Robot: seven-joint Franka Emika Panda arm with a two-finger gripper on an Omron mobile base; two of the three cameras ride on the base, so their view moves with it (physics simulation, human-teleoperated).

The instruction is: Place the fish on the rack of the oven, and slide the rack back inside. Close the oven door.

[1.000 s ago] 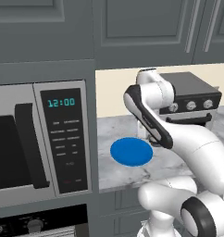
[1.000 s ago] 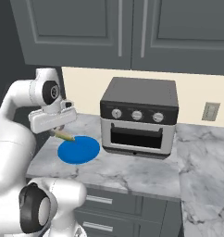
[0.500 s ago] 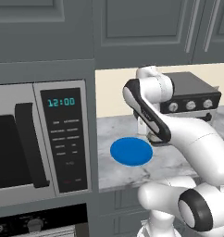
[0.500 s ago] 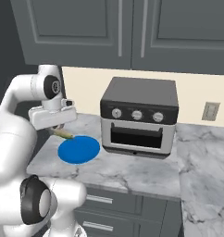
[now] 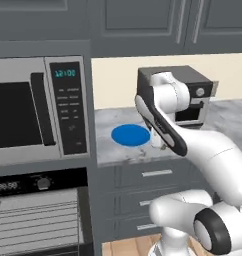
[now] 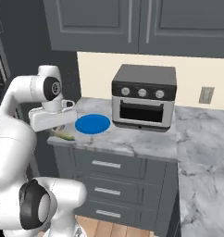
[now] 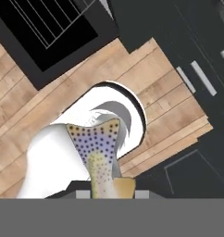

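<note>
The fish (image 7: 98, 150), pale and spotted, hangs tail-out from my shut gripper (image 7: 107, 189) above the wooden floor. From the right base view the fish (image 6: 64, 135) shows as a yellowish sliver under the gripper (image 6: 62, 131), at the counter's front left corner beside the blue plate (image 6: 92, 124). The gripper (image 5: 160, 144) hangs just right of the plate (image 5: 130, 135). The oven (image 5: 28, 185) sits under the microwave, with its rack (image 5: 38, 220) pulled out. In the hand view, the rack's wires (image 7: 49, 25) lie over a black panel, the open oven door (image 7: 63, 53).
A microwave (image 5: 38, 115) fills the wall left of the counter. A small countertop oven (image 6: 144, 99) stands at the back of the marble counter (image 6: 146, 141). Grey drawers (image 6: 109, 178) run below, and wall cabinets hang above.
The whole picture has shifted, so the base has driven and the oven below the microwave has come into view. The gripper, still holding the fish, has moved off the plate toward the counter's front edge.
</note>
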